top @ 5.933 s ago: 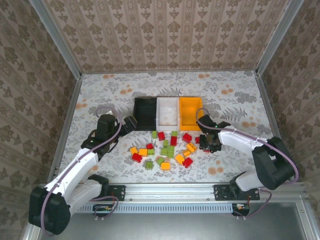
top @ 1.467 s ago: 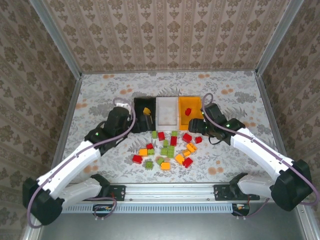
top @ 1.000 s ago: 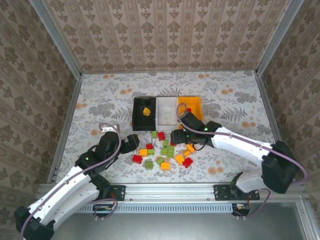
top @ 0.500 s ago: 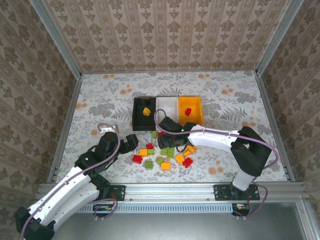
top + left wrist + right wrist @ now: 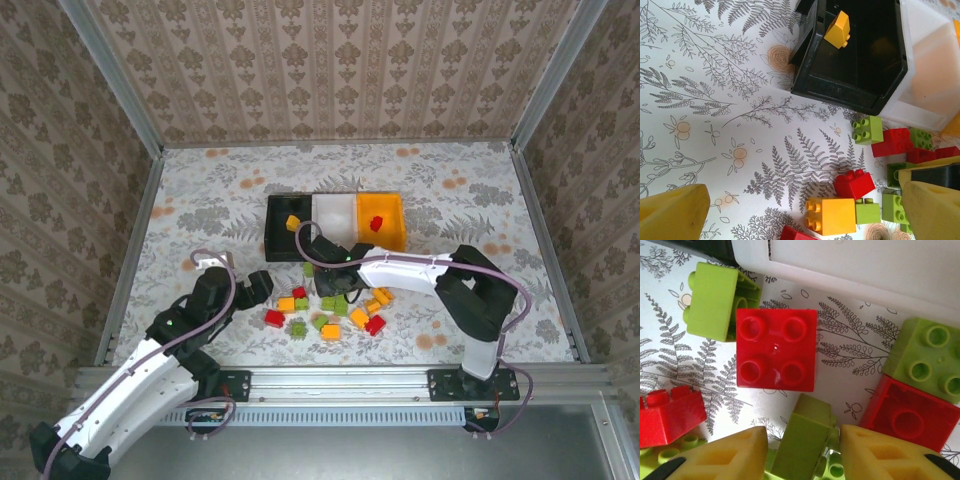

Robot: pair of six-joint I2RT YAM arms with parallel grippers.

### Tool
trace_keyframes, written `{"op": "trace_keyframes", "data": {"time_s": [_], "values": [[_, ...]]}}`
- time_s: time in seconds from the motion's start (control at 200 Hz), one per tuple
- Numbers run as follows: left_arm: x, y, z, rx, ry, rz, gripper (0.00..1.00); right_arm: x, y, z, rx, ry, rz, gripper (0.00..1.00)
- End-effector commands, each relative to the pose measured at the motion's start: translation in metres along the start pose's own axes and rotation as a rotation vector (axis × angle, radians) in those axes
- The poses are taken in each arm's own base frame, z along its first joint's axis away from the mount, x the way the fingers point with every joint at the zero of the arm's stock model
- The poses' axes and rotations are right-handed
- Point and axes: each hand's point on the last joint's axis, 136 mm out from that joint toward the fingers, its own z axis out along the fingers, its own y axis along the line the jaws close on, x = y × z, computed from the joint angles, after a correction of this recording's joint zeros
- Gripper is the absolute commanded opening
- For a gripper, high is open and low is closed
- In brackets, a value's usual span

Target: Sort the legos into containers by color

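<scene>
Two binned: yellow brick [image 5: 292,222] in black bin [image 5: 280,246], red brick [image 5: 376,223] in orange bin [image 5: 391,238]. Other legos [image 5: 330,305] wait just before bins [image 5: 335,243]. Your right gripper [image 5: 802,440] straddles green brick [image 5: 805,426] there, clamp unclear; your left gripper [image 5: 262,285] spread wide, holding nothing.

There are three bins [image 5: 335,196]: one black bin [image 5: 285,245], one white bin [image 5: 338,212] and one orange bin [image 5: 392,235]. The black bin holds one yellow brick [image 5: 293,223] and the orange bin one red brick [image 5: 376,223]. Loose on the table [image 5: 200,190] lie five yellow bricks [image 5: 286,304], at least four red bricks [image 5: 273,317] and at least six green bricks [image 5: 297,328]. The right arm [image 5: 400,270] covers part of the pile, so these totals are uncertain. There are two arms, counting the left arm [image 5: 150,350].
</scene>
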Motion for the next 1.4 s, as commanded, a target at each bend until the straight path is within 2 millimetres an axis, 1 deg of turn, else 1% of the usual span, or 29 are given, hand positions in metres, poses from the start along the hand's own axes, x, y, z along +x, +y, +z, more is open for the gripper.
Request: {"op": "trace_keyframes", "data": {"time_s": [0.0, 0.045, 0.17, 0.285, 0.315, 0.33, 0.395, 0.465, 0.52, 0.575, 0.59, 0.605, 0.63, 0.675, 0.745, 0.84, 0.945, 0.99, 1.075, 1.115, 1.16, 1.215, 1.295, 1.39], "values": [[0.007, 0.010, 0.002, -0.027, 0.015, -0.029, 1.00, 0.003, -0.010, 0.005, 0.088, 0.022, -0.002, 0.42], [0.007, 0.010, 0.002, -0.026, 0.018, -0.030, 1.00, 0.006, -0.014, 0.007, 0.105, 0.035, -0.001, 0.40], [0.007, 0.010, 0.002, -0.025, 0.020, -0.034, 1.00, 0.006, -0.012, 0.007, 0.093, 0.029, -0.002, 0.33], [0.007, 0.010, 0.002, -0.022, 0.019, -0.035, 1.00, 0.005, -0.012, -0.002, 0.078, 0.013, 0.000, 0.26], [0.006, 0.009, 0.002, -0.020, 0.017, -0.036, 1.00, 0.004, -0.012, -0.006, 0.071, 0.005, 0.001, 0.24], [0.006, 0.009, 0.002, -0.019, 0.017, -0.037, 1.00, -0.001, -0.009, -0.009, 0.054, -0.019, 0.006, 0.24], [0.004, 0.007, 0.001, -0.014, 0.012, -0.034, 1.00, -0.006, -0.008, -0.022, 0.032, -0.055, 0.010, 0.21], [0.003, 0.006, 0.000, -0.010, 0.008, -0.032, 1.00, -0.016, -0.007, -0.044, 0.005, -0.106, 0.005, 0.21], [0.001, 0.005, 0.000, -0.006, 0.005, -0.030, 1.00, -0.028, -0.008, -0.062, -0.002, -0.150, -0.001, 0.21], [0.000, 0.003, 0.000, 0.001, 0.000, -0.028, 1.00, -0.044, -0.008, -0.075, -0.017, -0.191, -0.002, 0.22], [0.000, 0.003, 0.000, 0.004, 0.000, -0.029, 1.00, -0.049, -0.008, -0.078, -0.020, -0.202, 0.001, 0.22], [0.000, 0.003, 0.000, 0.004, -0.001, -0.028, 1.00, -0.049, -0.011, -0.079, -0.008, -0.189, -0.002, 0.22], [-0.001, 0.002, 0.001, 0.007, -0.001, -0.028, 1.00, -0.056, -0.014, -0.081, -0.004, -0.196, 0.001, 0.22], [-0.001, 0.001, 0.001, 0.009, -0.001, -0.031, 1.00, -0.067, -0.018, -0.082, 0.006, -0.201, 0.012, 0.23], [0.000, 0.001, 0.002, 0.011, 0.005, -0.035, 1.00, -0.086, -0.025, -0.078, 0.026, -0.212, 0.029, 0.23], [0.002, 0.001, 0.003, 0.007, 0.015, -0.036, 1.00, -0.108, -0.041, -0.061, 0.068, -0.201, 0.067, 0.23], [0.005, 0.003, 0.005, 0.004, 0.025, -0.048, 1.00, -0.127, -0.056, -0.039, 0.097, -0.183, 0.105, 0.24], [0.006, 0.002, 0.006, 0.008, 0.028, -0.055, 1.00, -0.132, -0.059, -0.030, 0.094, -0.169, 0.114, 0.26], [0.007, 0.001, 0.007, 0.017, 0.030, -0.062, 1.00, -0.143, -0.064, -0.020, 0.097, -0.165, 0.124, 0.30], [0.007, 0.001, 0.007, 0.017, 0.031, -0.063, 1.00, -0.148, -0.065, -0.018, 0.098, -0.163, 0.127, 0.34], [0.006, 0.001, 0.007, 0.018, 0.030, -0.061, 1.00, -0.151, -0.066, -0.019, 0.100, -0.165, 0.131, 0.40], [0.006, 0.000, 0.006, 0.019, 0.031, -0.059, 1.00, -0.155, -0.066, -0.026, 0.095, -0.177, 0.131, 0.48], [0.005, -0.001, 0.006, 0.025, 0.031, -0.052, 1.00, -0.157, -0.066, -0.043, 0.075, -0.208, 0.135, 0.59], [0.004, -0.003, 0.006, 0.026, 0.032, -0.051, 1.00, -0.145, -0.070, -0.062, 0.059, -0.225, 0.156, 0.64]]}}
